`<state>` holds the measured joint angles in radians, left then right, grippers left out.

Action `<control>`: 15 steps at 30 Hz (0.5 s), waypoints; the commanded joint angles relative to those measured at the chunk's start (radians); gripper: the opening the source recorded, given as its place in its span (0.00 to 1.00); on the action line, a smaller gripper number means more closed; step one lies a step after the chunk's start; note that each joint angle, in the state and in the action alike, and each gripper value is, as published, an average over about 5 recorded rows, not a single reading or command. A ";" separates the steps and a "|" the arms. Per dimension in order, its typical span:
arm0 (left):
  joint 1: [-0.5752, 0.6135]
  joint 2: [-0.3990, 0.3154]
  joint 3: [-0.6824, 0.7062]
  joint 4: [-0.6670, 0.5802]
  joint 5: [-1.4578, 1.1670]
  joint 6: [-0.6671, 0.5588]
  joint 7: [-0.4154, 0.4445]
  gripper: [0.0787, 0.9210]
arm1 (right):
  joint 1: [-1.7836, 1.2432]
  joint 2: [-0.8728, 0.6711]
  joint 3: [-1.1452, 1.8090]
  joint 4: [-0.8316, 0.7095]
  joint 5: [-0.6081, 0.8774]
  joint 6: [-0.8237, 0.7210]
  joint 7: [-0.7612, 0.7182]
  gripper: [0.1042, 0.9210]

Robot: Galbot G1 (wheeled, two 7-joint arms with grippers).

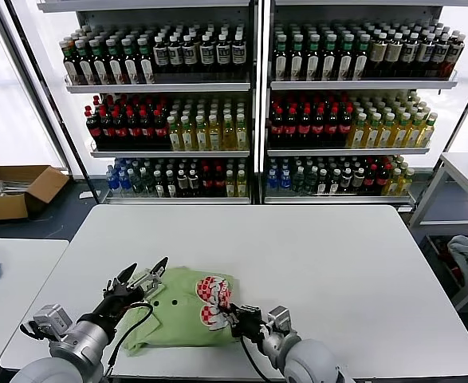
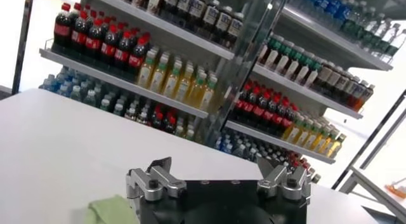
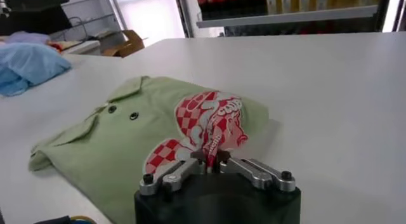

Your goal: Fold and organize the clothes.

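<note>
You are mid-fold: the right gripper point(image 3: 212, 160) has its jaws clenched on the checkered print of the green polo shirt point(image 1: 178, 307) lying at the bench point(image 1: 337, 271) near edge, left gripper point(image 1: 142, 281) released above its collar; next, carry that pinched edge across.

Green shirt point(image 3: 130, 138): soft matt cotton cloth, dark glossy buttons, red-and-white checkered print. Table point(image 1: 321, 263): smooth white top, faint sheen. Right gripper point(image 3: 212, 160), pinching print: brushed metal fingers, black plastic body. Left gripper point(image 2: 219, 181): same metal, black housing. Bottles point(image 1: 162, 124): glossy plastic. Cardboard box point(image 1: 14, 190): matt brown.
</note>
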<state>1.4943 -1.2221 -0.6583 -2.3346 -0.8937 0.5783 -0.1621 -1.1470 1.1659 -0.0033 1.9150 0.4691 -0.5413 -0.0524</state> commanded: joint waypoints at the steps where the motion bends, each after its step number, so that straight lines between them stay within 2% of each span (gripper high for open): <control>1: 0.010 -0.012 -0.014 -0.004 0.002 0.000 0.007 0.88 | -0.218 -0.134 0.261 0.124 -0.120 0.007 -0.054 0.06; 9: 0.000 -0.028 0.006 0.002 0.001 0.000 0.008 0.88 | -0.424 -0.241 0.562 0.173 -0.110 0.030 -0.099 0.04; 15: -0.020 -0.038 0.020 0.019 -0.003 0.000 0.008 0.88 | -0.406 -0.240 0.605 0.140 -0.105 0.114 -0.097 0.06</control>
<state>1.4835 -1.2524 -0.6469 -2.3266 -0.8943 0.5784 -0.1568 -1.4309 0.9980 0.3746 2.0375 0.3872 -0.5034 -0.1259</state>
